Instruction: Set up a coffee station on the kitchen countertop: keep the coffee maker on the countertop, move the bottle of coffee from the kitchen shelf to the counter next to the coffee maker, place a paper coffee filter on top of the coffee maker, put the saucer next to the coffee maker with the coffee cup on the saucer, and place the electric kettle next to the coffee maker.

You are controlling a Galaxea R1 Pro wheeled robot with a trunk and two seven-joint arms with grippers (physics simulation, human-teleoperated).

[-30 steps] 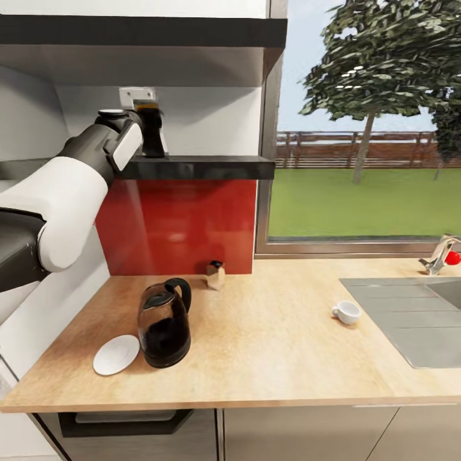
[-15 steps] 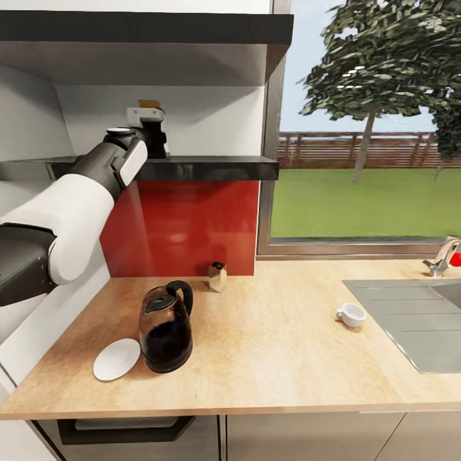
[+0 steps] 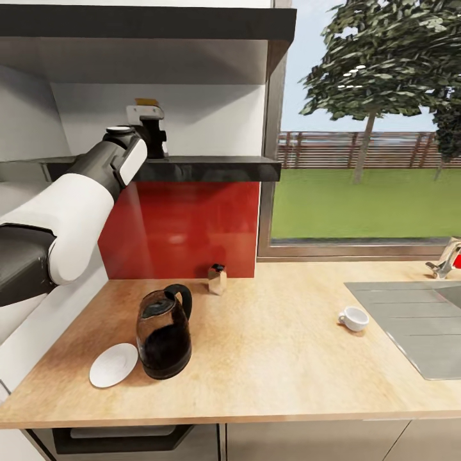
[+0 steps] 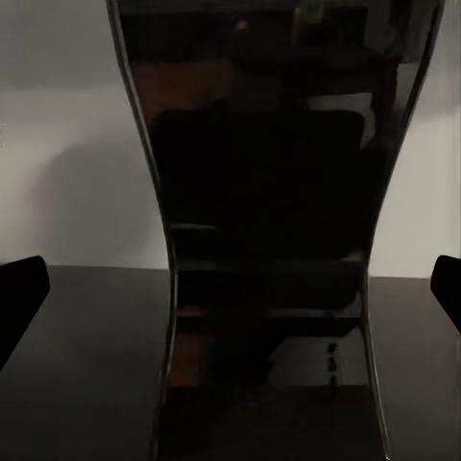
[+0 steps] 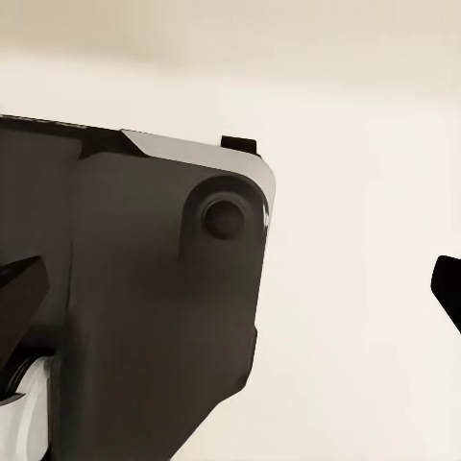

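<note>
the left arm is pushing in toward the bottle of coffee compared w/ a sec ago, and the head cam is sliding a bit too, so the whole pic is shifting. the kettle isn't really moving.

the bottle is standing upright on the kitchen shelf, by the white wall. in the left wrist view the bottle is sitting right between the two dark fingertips, very close. the left gripper is spread wide, its fingers out at the far sides and not touching the glass. so it's grabbing nothing yet.

what could go wrong: the bottle is tall and thin in the middle. if the arm is pushing more before squeezing, it could tip the bottle over or knock it into the wall. if it's squeezing off-centre, the bottle could slip out and drop on the kitchen countertop below, maybe on the electric kettle or the saucer.

the coffee cup is sitting well apart, near the sink.

right gripper: the tips are showing far apart at the sides, so it's looking spread too, w/ nothing held.
</note>
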